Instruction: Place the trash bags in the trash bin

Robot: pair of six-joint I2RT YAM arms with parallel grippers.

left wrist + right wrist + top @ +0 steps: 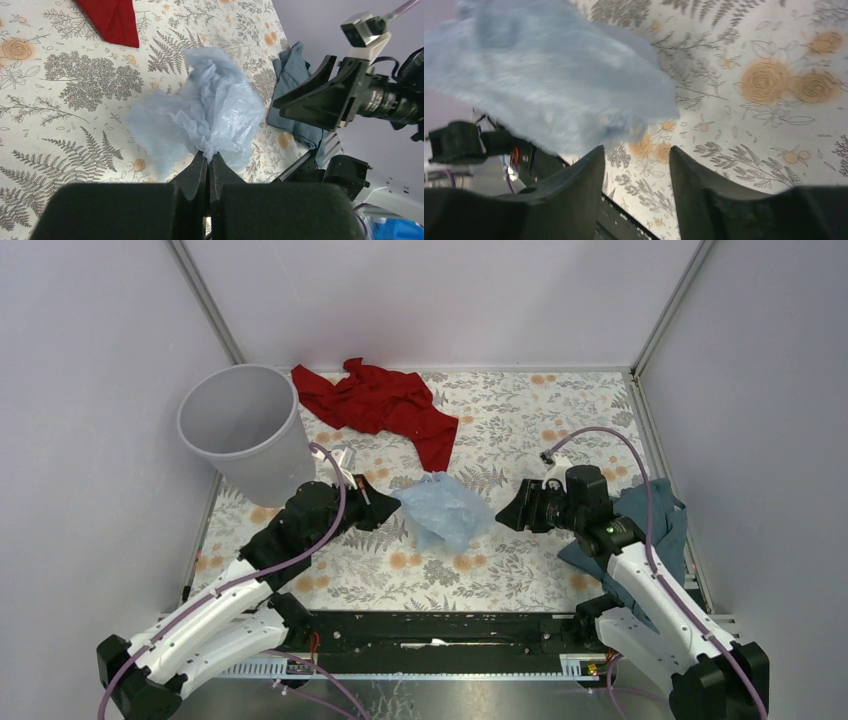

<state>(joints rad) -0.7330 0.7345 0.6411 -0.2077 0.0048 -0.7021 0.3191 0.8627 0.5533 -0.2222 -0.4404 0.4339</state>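
Blue trash bag (215, 112) | pinched between left fingers (196, 175) (right fingers (580, 187) apart, beside)

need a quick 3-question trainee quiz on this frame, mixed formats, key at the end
1. True or false: the left claw is shut on a pinch of the trash bag.
2. How does the trash bin stand? A) upright at the far left of the table, B) tipped on its side, C) held by the right claw.
3. Fill in: the right claw's jaws stand ___, with nothing between them.

Key: 1 true; 2 A; 3 open.
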